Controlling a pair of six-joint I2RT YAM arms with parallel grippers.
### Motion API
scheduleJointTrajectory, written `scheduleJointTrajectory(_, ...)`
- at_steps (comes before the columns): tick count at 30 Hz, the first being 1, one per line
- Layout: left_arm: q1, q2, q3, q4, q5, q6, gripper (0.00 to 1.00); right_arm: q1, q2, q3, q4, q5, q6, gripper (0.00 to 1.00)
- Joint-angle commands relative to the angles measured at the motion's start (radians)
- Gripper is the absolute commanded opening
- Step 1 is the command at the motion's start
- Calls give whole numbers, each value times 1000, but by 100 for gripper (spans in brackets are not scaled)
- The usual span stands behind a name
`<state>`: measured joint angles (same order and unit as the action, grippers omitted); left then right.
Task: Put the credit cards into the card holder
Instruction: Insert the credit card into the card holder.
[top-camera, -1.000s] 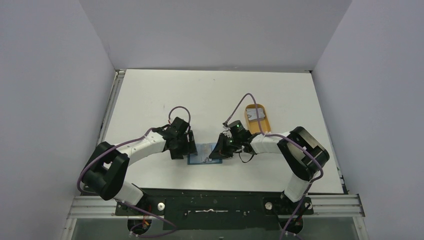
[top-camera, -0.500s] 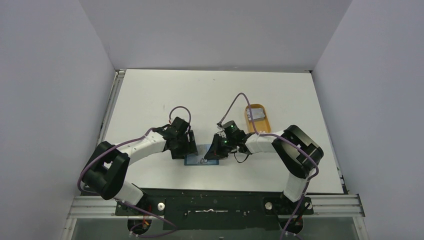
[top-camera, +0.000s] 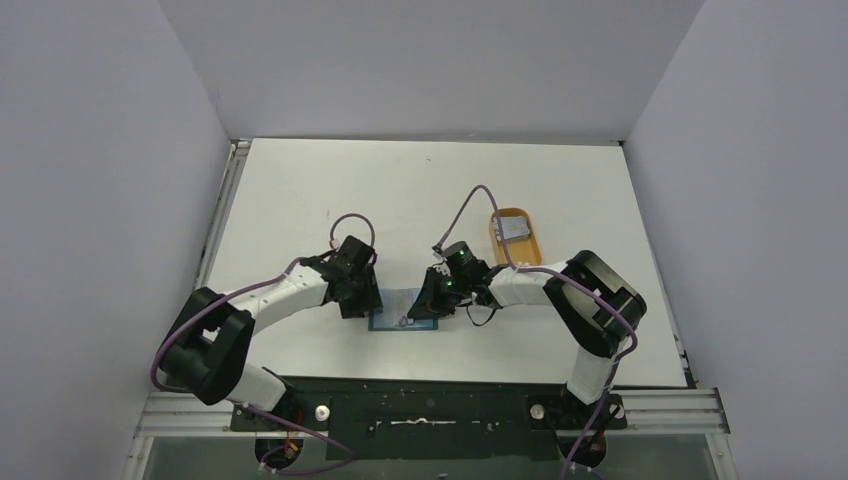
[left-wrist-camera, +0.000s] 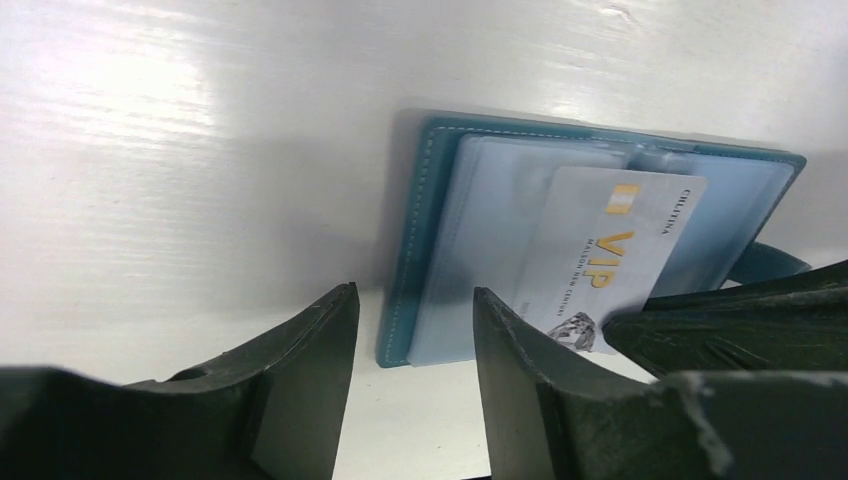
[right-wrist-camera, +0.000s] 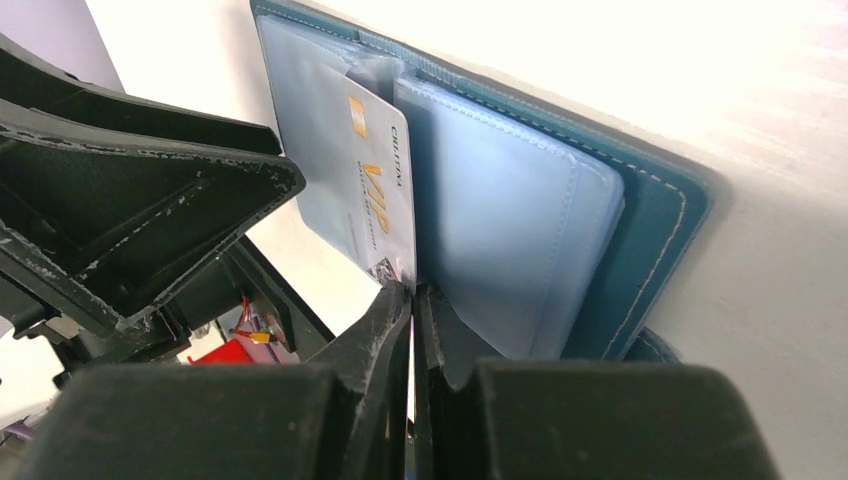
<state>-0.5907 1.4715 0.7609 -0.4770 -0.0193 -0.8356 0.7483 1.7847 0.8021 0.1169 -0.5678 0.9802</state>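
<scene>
Both arms are the same build, left arm (top-camera: 285, 292) and right arm (top-camera: 525, 285): white link covers with chunky black joint housings. They share a black base plate (top-camera: 430, 405) at 6 o'clock in the top view, with two round silver bolts (top-camera: 321, 411). A purple cable (top-camera: 352, 220) loops along each one. There's a tiny green light (top-camera: 449, 281) on the right wrist. The left fingers (left-wrist-camera: 300, 390) and right fingers (right-wrist-camera: 370, 370) are matte black wedges with whitish scuffs along the edges.
</scene>
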Motion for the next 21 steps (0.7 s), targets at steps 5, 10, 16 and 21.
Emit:
scheduleJointTrajectory(5, 15, -34, -15, 0, -17, -10, 31, 18, 23, 42, -45, 48, -34, 0)
scheduleJointTrajectory(10, 15, -20, -25, 31, 14, -20, 23, 29, 34, 65, -48, 49, -25, 0)
scheduleJointTrajectory(16, 15, -21, -35, 52, 19, -26, 20, 50, 65, 98, -41, 46, -14, 0)
scheduleJointTrajectory(21, 15, -19, -37, 65, 52, -29, 19, 66, 85, 125, -46, 41, -15, 0)
